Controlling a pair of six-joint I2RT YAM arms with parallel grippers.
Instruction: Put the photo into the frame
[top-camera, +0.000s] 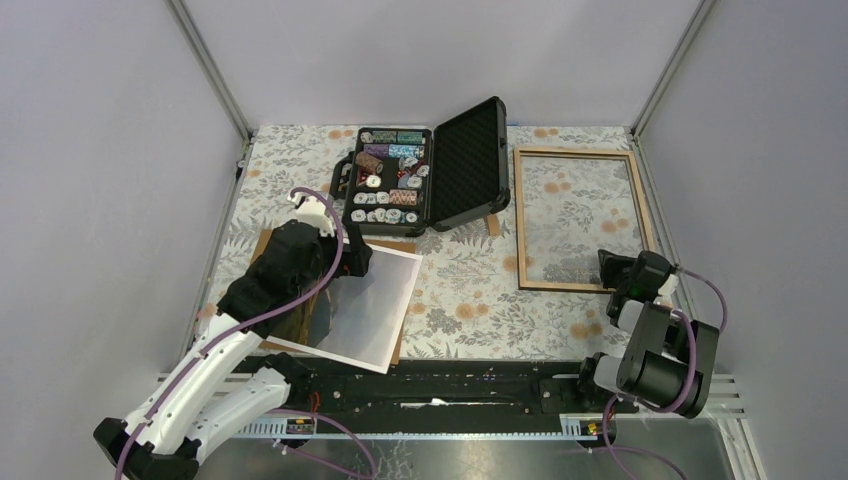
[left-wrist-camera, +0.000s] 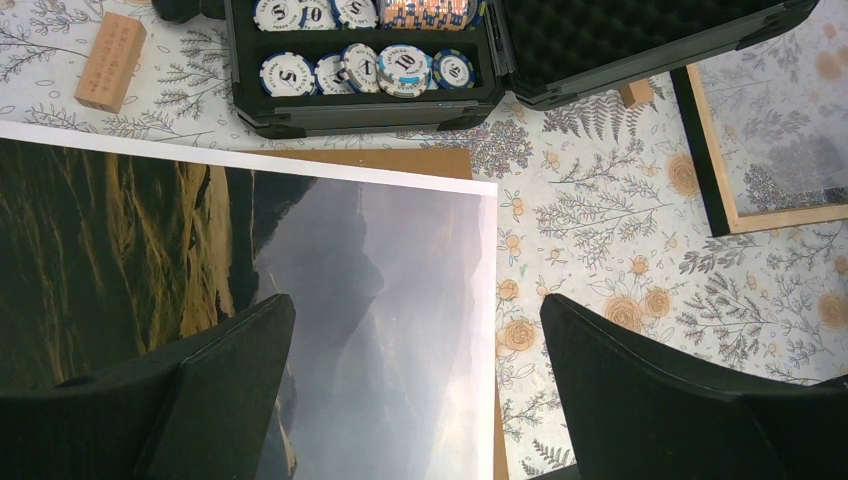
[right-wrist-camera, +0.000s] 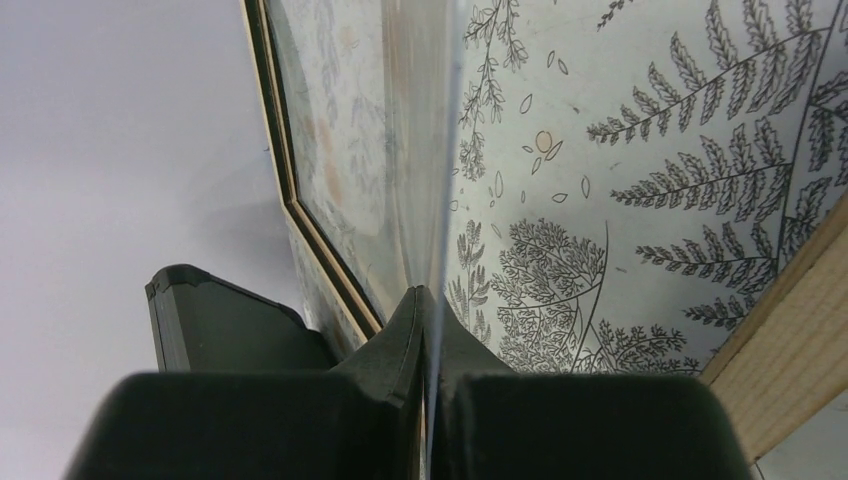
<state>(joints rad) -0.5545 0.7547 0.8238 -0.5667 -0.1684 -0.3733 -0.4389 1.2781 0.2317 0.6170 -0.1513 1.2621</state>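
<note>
Photo (top-camera: 372, 305) is laid flat on a brown board (left-wrist-camera: 400, 163), beneath the wide-open left gripper (left-wrist-camera: 415, 305). A clear pane (right-wrist-camera: 445, 150) at the frame (top-camera: 521, 220) is pinched by the right gripper (right-wrist-camera: 428, 300).

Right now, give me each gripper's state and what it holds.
Left gripper: open over the photo, holding nothing.
Right gripper: shut, fingers pinching the edge of a clear sheet.

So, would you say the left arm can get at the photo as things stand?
Probably yes: the left hand hangs open directly above the photo, whose face is bare. As it lies on the backing board, its edge may be awkward to pinch.
</note>
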